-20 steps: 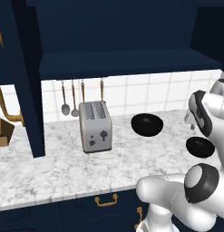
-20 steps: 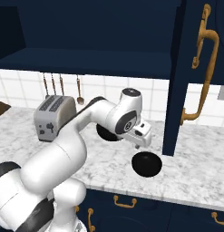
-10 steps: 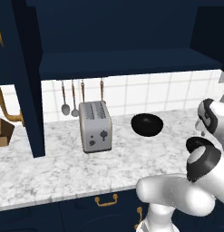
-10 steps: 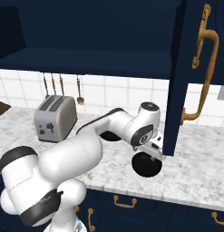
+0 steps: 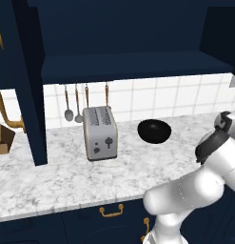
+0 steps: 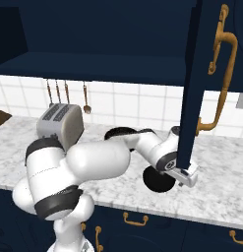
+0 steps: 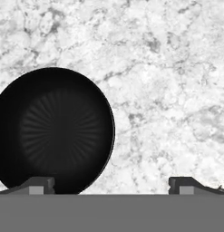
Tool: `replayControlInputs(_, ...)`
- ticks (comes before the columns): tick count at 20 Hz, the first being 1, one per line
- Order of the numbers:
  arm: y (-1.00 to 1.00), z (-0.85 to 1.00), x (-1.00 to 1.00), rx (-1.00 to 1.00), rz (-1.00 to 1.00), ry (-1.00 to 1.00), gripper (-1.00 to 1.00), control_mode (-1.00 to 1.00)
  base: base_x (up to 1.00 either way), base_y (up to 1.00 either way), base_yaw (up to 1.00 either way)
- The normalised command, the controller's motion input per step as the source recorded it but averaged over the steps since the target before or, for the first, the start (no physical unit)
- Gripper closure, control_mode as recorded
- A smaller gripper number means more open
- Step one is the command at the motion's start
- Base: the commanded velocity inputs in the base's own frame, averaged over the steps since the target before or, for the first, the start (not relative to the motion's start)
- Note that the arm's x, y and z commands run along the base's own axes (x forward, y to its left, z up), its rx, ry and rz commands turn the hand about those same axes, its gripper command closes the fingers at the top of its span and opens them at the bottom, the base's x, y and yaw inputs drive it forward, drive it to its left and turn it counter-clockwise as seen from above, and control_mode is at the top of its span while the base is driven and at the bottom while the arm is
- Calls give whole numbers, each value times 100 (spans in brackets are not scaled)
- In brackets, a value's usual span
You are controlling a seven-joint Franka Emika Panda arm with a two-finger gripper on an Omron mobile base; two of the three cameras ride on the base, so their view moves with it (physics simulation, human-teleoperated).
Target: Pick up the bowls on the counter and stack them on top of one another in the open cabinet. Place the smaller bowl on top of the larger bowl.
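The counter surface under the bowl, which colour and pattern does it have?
The counter is white marble with grey veining, clearest in the hand view beside the black bowl.

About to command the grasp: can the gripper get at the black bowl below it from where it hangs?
Probably yes. In the hand view the gripper is open above the bowl with bare marble counter around it, but the bowl sits off-centre, so it should shift sideways first.

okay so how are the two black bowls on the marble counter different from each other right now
The glossy black bowl by the silver toaster sits back near the tiled wall, away from the arm; the other glossy black bowl sits nearer the counter's front edge, right under the open gripper. The front one is partly hidden by the arm, so relative size is hard to judge. Both are round, plain and empty.
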Motion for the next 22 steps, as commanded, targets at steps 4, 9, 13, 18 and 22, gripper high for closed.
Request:
replayControlInputs(4, -10, -30, 31, 4, 0, 0, -100, -100, 0, 0, 0)
replayControlInputs(9, -1, -28, 46, 0, 0, 9, -100, -100, 0, 0, 0)
replayControlInputs(13, -8, -42, 9, 1, 0, 0, -100, -100, 0, 0, 0)
replayControlInputs(18, -21, -26, 0, 4, 0, 0, -100, -100, 0, 0, 0)
replayControlInputs(22, 0, -19, 0, 0, 0, 0, -100, -100, 0, 0, 0)
